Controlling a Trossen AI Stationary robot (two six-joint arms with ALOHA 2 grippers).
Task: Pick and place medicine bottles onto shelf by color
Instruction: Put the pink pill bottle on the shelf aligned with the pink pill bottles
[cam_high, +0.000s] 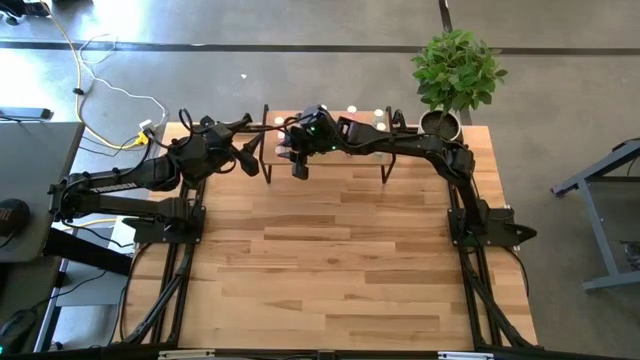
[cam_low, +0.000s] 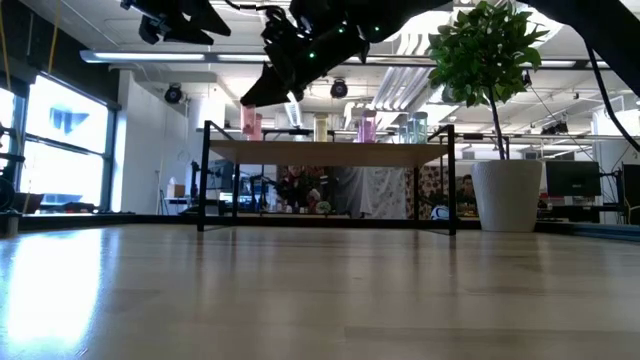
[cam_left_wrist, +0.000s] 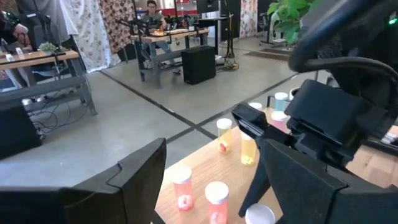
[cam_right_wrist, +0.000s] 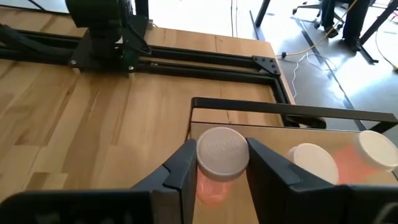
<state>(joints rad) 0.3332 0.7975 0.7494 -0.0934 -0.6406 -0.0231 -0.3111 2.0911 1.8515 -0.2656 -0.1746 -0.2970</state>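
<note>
Right arm reaches across to the left end of the shelf (cam_right_wrist: 249, 134). My right jaws (cam_right_wrist: 222, 163) are clamped on a red-orange bottle (cam_right_wrist: 219, 160), white cap up, one finger on each side of it. The bottle hangs upright over the shelf's wood top, near the corner by its black frame. From the wrist I cannot tell whether its base touches the top yet.

Just beside it on the shelf stand two more capped bottles: the nearer one (cam_right_wrist: 314, 163) and another red-orange bottle (cam_right_wrist: 368, 157) farther along. Same colour, so this looks like the red-orange group's end.

Left jaws (cam_left_wrist: 208, 177) hover apart and hold nothing, just off the same end of the shelf, near my right arm (cam_left_wrist: 336, 118). Past them I see two red-orange bottles (cam_left_wrist: 182, 188) close in, two yellow bottles (cam_left_wrist: 224, 134) behind, and pink and pale ones farther along the row.

Step in hand, as I judge it: placing, not picking. The carried bottle is over its colour group and waits to be set down.

Next move calls for a short straight lowering until the base sits flat, then parting the jaws without nudging the near neighbour, then lifting clear upward. Risk: the neighbour stands close to my outer finger; a sideways exit could tip it.

The wood surface (cam_high: 340, 260) in front of the shelf shows no loose bottles from above.
</note>
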